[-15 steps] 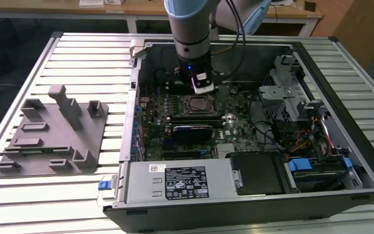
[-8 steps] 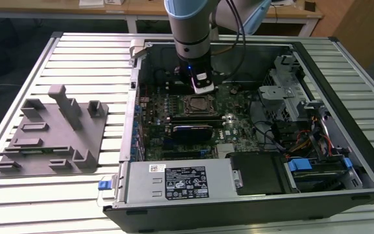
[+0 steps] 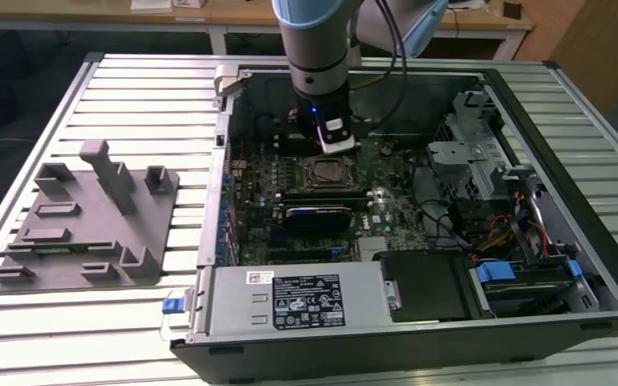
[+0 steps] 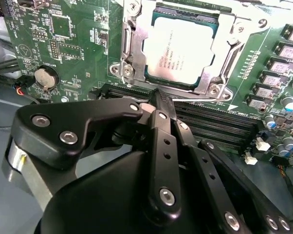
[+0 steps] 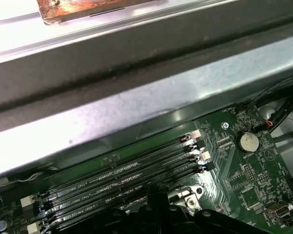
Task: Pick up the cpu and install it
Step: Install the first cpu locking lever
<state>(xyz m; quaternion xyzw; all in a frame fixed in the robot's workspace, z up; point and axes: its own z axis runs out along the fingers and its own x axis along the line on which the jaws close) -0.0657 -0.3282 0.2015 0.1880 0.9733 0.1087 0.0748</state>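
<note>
**CPU seated in the socket, end effector just clear of it**

Slatted metal tabletop (image 3: 126, 88) carried an opened black desktop computer case (image 3: 566, 104) with its green motherboard (image 3: 389, 201) facing up, and a grey plastic tray with upright posts (image 3: 84, 221) lay beside the case, toward the exterior view's left. No chip could be seen on that tray.

In the second wrist view the small flat square cpu with a silvery-grey metal top (image 4: 178, 56) lay inside the square socket with a metal frame (image 4: 129, 53), level and within the frame's opening. Judging from this, the pick and the placing looked finished. Whether the retention frame had been latched down could not be told from these pictures.

The black end effector (image 4: 158, 99) stood over the board, near the socket's edge and above the long black memory slots (image 4: 219, 124). Its two fingers were pressed together with nothing between them, the tips meeting in a single point just beside the socket and apart from the chip. In the exterior view the arm (image 3: 315, 48) hung straight down into the case over the socket area. The first wrist view showed the same memory slots (image 5: 132, 183), a round silver coin battery (image 5: 247, 142) and the grey case wall (image 5: 137, 105).
</note>
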